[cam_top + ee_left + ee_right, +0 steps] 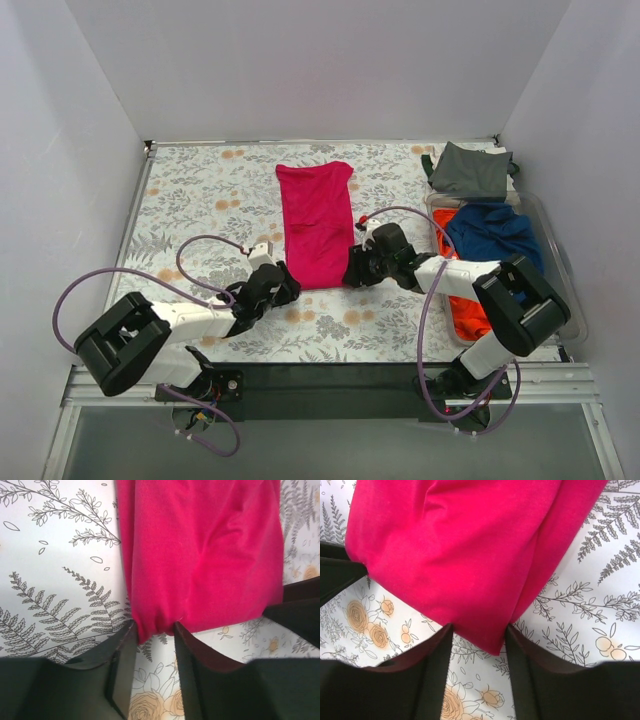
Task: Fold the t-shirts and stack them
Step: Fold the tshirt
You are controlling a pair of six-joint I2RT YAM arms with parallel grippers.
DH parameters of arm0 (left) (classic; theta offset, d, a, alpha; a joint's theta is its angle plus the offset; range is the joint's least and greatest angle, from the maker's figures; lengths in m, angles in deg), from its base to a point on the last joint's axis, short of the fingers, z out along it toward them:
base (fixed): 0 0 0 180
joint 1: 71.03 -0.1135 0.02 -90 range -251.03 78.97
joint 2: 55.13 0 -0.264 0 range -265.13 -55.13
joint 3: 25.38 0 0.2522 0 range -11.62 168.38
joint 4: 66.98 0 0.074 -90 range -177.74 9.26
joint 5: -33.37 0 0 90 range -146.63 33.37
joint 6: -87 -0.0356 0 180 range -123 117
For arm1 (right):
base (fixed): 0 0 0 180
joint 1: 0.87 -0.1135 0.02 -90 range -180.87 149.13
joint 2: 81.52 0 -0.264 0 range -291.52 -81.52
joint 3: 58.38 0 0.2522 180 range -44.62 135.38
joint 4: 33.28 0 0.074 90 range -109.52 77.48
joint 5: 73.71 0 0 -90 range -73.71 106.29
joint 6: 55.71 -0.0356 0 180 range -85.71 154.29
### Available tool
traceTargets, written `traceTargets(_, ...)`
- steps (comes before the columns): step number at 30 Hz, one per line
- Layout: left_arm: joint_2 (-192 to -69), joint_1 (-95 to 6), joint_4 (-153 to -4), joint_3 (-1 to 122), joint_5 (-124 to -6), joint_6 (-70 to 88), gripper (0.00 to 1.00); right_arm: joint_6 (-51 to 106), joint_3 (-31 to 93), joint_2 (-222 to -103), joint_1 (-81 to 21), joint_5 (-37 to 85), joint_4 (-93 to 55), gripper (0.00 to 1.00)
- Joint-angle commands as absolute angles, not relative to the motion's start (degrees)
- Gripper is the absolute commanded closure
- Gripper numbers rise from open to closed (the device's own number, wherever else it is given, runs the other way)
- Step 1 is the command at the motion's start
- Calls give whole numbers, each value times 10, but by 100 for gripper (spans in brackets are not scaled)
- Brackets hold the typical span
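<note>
Both sets of fingers, left and right, closing on the near corners of the pink tee lying mid-table, probably so the hem lifts evenly for folding away.

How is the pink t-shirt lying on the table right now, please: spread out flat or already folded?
Folded lengthwise: the pink t-shirt lies as a narrow strip with no sleeves showing, and doubled fabric edges show at its near corners.

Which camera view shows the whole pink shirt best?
The top view: the pink shirt lies there in full, folded into a long strip. The left and right wrist views show only its near corners, one between the fingers of each hand.
</note>
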State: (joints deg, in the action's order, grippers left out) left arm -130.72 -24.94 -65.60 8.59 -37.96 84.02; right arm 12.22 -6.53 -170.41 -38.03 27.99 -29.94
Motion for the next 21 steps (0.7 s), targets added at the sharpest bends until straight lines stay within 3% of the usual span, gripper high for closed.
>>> traceTargets(1,-1325,-251,-662,70,-391,836,68,117,-76,-1720,-387,267,-285,63)
traceTargets(2,-1333,-251,-652,69,-391,834,74,117,-75,-1722,-387,265,-286,67)
traceTargets(3,-1338,-251,-649,69,-391,833,94,118,-76,-1725,-388,265,-286,76)
traceTargets(4,-1342,-251,-647,68,-391,831,100,119,-77,-1726,-389,265,-286,80)
traceTargets(8,-1354,-251,-644,66,-403,826,100,121,-88,-1717,-396,271,-284,98)
traceTargets(21,-1254,-231,-696,26,-542,840,100,128,-138,-1562,-444,275,-136,99)
